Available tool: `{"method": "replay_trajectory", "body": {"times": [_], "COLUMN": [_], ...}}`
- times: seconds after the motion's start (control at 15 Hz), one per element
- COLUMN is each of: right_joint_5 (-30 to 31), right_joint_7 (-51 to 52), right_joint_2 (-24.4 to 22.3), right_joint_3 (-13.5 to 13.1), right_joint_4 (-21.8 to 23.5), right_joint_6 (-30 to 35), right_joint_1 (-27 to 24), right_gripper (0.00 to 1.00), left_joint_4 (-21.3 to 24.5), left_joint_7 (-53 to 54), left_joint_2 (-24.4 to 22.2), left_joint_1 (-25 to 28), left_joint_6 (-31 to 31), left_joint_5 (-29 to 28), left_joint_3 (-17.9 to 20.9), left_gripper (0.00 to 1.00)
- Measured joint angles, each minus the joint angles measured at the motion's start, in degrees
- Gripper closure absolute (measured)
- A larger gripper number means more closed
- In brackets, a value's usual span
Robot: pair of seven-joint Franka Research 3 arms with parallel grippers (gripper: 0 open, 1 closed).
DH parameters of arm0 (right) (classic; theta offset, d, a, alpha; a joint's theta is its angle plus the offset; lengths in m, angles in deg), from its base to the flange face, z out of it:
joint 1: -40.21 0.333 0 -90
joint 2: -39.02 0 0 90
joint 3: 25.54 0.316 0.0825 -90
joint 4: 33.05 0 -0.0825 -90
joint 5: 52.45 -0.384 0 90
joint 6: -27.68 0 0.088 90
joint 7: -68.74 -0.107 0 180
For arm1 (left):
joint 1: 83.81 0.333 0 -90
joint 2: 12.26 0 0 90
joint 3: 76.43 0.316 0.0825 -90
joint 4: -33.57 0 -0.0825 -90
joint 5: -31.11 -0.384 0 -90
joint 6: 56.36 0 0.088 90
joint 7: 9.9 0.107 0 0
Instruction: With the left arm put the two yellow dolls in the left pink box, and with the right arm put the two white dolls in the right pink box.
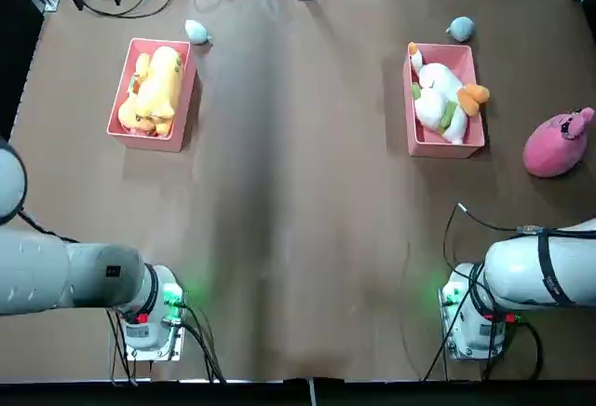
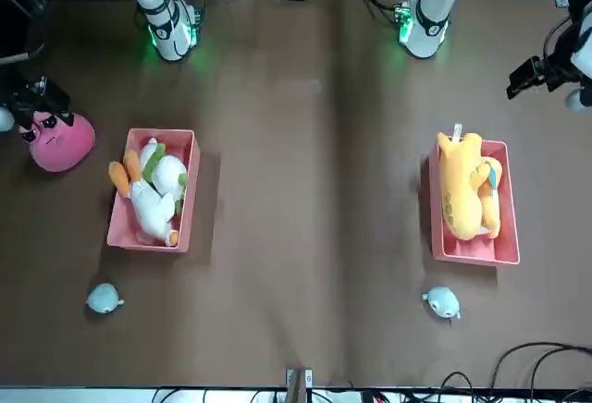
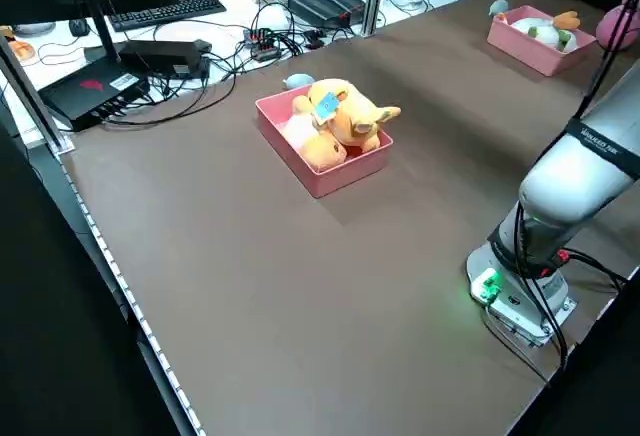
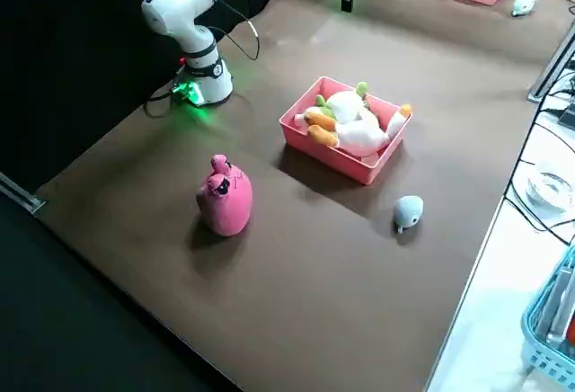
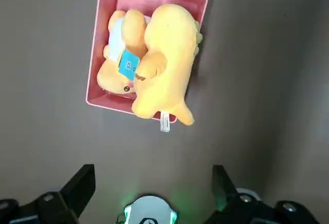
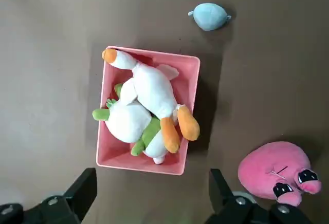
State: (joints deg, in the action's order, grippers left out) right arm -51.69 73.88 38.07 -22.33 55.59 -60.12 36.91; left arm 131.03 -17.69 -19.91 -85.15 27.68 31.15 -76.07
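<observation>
Jaws spread: L gripper [image 5: 153,175], R gripper [image 6: 153,175], nr robot edge; R wrist view shows pink toy [image 6: 275,172], L doesn't.

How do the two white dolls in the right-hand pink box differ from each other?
The doll with orange feet is long and slim, while the doll with green patches is rounder. The orange-footed doll lies partly on top; the green-patched one is partly covered by it. The first one's feet stick out past the rim, while a green limb of the other pokes over the opposite side. Both have white bodies and lie in the right pink box.
</observation>
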Motion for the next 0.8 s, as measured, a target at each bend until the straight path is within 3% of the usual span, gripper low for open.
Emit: {"method": "replay_trajectory", "body": {"times": [0.2,0.8], "right_joint_5": [0.0,0.0], "right_joint_7": [0.0,0.0], "right_joint_2": [0.0,0.0], "right_joint_3": [0.0,0.0], "right_joint_4": [0.0,0.0], "right_joint_6": [0.0,0.0], "right_joint_1": [0.0,0.0], "right_gripper": [0.04,0.04], "left_joint_4": [2.5,3.3], "left_joint_7": [0.0,-0.2], "left_joint_2": [-1.9,-2.3], "left_joint_1": [-0.2,-0.2], "left_joint_6": [0.9,1.9], "left_joint_5": [0.0,0.1], "left_joint_3": [-0.1,-0.9], "left_gripper": [0.0,0.0]}}
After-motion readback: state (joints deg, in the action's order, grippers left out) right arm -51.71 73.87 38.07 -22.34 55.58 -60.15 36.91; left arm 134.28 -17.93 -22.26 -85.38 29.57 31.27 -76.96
